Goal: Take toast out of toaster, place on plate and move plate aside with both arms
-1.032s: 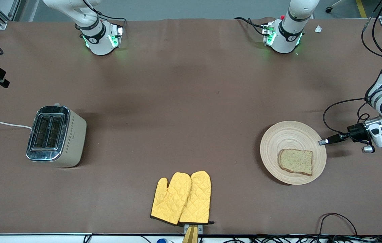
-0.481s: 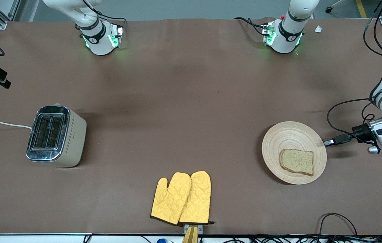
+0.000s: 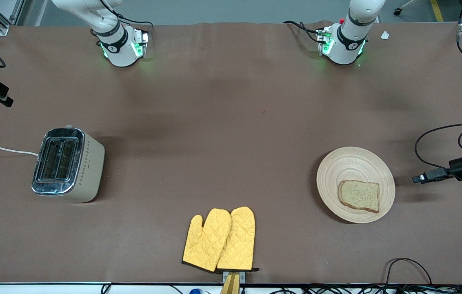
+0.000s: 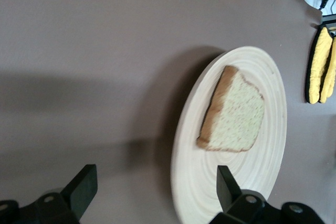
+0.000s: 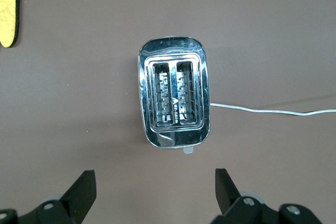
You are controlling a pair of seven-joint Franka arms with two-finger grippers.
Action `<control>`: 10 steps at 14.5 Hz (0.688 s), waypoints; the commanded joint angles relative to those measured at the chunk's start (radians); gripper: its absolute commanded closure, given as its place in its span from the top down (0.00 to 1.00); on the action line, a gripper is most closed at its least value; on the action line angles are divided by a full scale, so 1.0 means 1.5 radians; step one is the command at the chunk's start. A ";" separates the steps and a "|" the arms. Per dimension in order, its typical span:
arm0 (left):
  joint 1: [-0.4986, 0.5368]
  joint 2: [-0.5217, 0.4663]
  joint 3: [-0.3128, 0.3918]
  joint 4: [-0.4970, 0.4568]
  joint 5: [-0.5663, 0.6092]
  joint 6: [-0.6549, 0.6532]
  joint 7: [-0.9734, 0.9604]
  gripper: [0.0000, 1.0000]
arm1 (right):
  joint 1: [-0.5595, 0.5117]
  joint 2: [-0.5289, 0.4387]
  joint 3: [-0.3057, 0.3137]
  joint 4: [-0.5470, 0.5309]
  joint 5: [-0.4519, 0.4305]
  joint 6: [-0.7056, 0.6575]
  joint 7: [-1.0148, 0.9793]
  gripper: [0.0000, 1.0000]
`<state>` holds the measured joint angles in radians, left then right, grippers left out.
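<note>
Front view: toast (image 3: 358, 195) lies on the plate (image 3: 349, 161) at the left arm's end of the surface, toaster (image 3: 67, 164) slots empty, left gripper (image 3: 418, 179) beside the plate and right gripper (image 5: 152, 190) above the toaster, both with fingers spread, suggesting placement done.

Matt brown table covering (image 3: 231, 122), faintly creased like paper or cloth. Boxy toaster (image 3: 67, 165): my wrist view shows a mirror-glossy chrome top, cream sides smooth satin. Round pale wooden plate (image 3: 353, 167), matt, ringed grain. Speckled bread slice (image 3: 358, 195) porous, rough-crusted. Yellow quilted cloth oven mitts (image 3: 219, 240), black-trimmed.
</note>
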<state>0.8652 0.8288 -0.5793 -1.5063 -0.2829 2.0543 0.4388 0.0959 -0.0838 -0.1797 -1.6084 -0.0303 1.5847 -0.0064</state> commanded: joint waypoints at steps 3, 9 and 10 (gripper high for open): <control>-0.164 -0.010 0.072 0.111 0.060 -0.030 -0.178 1.00 | -0.010 -0.002 0.005 -0.005 0.000 0.001 -0.009 1.00; -0.274 -0.049 0.084 0.144 0.075 -0.029 -0.369 1.00 | -0.010 -0.002 0.005 -0.005 0.000 0.002 -0.008 1.00; -0.286 -0.062 0.082 0.143 0.096 -0.029 -0.397 1.00 | -0.009 -0.002 0.005 -0.005 0.000 0.002 -0.008 1.00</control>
<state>0.4751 0.7889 -0.4688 -1.2884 -0.1888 2.0361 -0.0783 0.0958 -0.0835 -0.1800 -1.6091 -0.0303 1.5847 -0.0066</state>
